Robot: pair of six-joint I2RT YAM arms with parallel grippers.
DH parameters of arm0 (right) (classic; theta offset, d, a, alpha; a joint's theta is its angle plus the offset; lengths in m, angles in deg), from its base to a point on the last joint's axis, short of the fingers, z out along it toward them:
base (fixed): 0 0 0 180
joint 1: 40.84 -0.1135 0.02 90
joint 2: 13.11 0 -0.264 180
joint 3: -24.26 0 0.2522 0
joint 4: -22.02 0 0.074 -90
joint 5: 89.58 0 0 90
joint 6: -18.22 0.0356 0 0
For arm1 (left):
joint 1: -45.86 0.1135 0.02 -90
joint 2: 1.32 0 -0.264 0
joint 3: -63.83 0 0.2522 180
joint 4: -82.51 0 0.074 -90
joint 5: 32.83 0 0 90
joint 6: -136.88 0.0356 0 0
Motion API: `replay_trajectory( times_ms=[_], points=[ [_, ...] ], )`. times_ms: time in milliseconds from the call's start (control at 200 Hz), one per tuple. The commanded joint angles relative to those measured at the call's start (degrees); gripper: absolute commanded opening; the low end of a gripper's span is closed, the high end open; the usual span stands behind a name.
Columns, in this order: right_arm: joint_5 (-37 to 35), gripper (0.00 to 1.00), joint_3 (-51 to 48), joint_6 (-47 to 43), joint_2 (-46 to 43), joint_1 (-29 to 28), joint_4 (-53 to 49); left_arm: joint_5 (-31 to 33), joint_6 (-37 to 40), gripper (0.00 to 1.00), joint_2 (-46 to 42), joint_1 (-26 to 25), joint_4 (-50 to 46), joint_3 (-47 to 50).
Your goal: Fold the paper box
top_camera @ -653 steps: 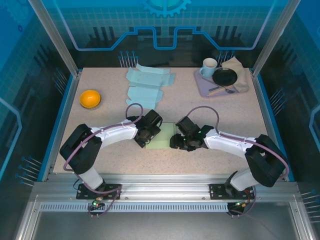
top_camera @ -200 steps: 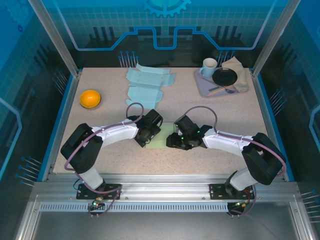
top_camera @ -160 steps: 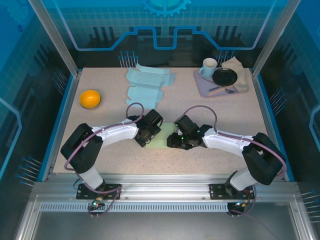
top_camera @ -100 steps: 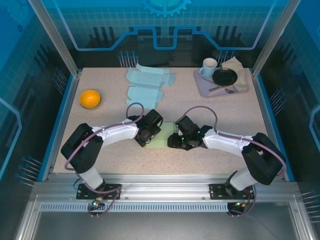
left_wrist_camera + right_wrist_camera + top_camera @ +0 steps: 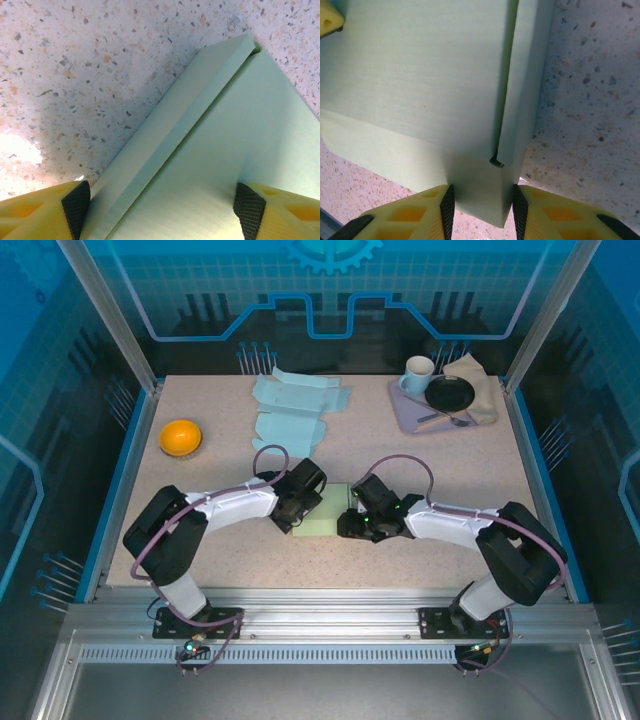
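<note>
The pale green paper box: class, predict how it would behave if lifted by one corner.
Probably light: the paper box looks like thin folded sheet. Likely to flex or crease, since the right hand pinches only one corner. Unlikely to roll: its faces are flat.

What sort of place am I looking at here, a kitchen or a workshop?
Probably a robot test cell: a left arm and right arm mounted at a speckled table, working a green paper box, fenced by an aluminium frame and blue panels.

Matt pale-green paper box (image 5: 420, 75), speckled stone-look table (image 5: 100, 75)
</note>
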Motion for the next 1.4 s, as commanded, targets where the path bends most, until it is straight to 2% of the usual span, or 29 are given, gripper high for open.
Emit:
replay_trajectory(
  times_ms=[0,65,230,410,580,780,905,1010,1215,1396],
  points=[
    [-0.64,0.33,-2.23,-3.22,1.31,0.92,2.97,-0.69,0.49,0.78,5.57,-0.12,-4.75,3.04],
    [0.12,0.27,-3.06,-3.60,1.57,1.14,4.89,-0.56,0.50,0.78,5.75,-0.08,-4.55,3.33],
    [-1.19,0.25,-3.84,-5.28,2.22,1.24,6.37,-0.25,0.90,0.78,6.33,0.06,-4.36,3.77],
    [-6.74,0.30,-5.21,-8.57,2.80,1.22,6.12,0.02,1.74,0.78,6.92,0.65,-4.12,4.55],
    [-7.22,0.31,-8.01,-10.58,3.35,1.36,11.58,-0.88,2.00,0.78,7.69,1.25,-2.90,5.37],
    [-8.22,0.36,-7.09,-10.84,3.32,1.31,10.80,-1.66,1.64,0.78,8.22,1.46,-2.16,5.45],
    [-6.36,0.37,-7.68,-7.93,0.02,1.23,9.80,-2.03,1.73,0.78,8.18,1.90,-2.24,5.42],
    [-5.99,0.41,-7.03,-7.09,-4.30,1.22,5.50,-1.76,2.15,0.78,8.09,1.98,-2.83,4.87],
    [-6.73,0.37,-3.68,-8.97,-14.76,1.13,-5.05,-1.35,2.53,0.78,8.10,2.04,-3.38,4.37],
    [-6.75,0.31,-2.07,-9.41,-13.38,1.22,-2.30,-1.26,2.62,0.78,8.01,2.09,-3.83,3.88]
  ],
)
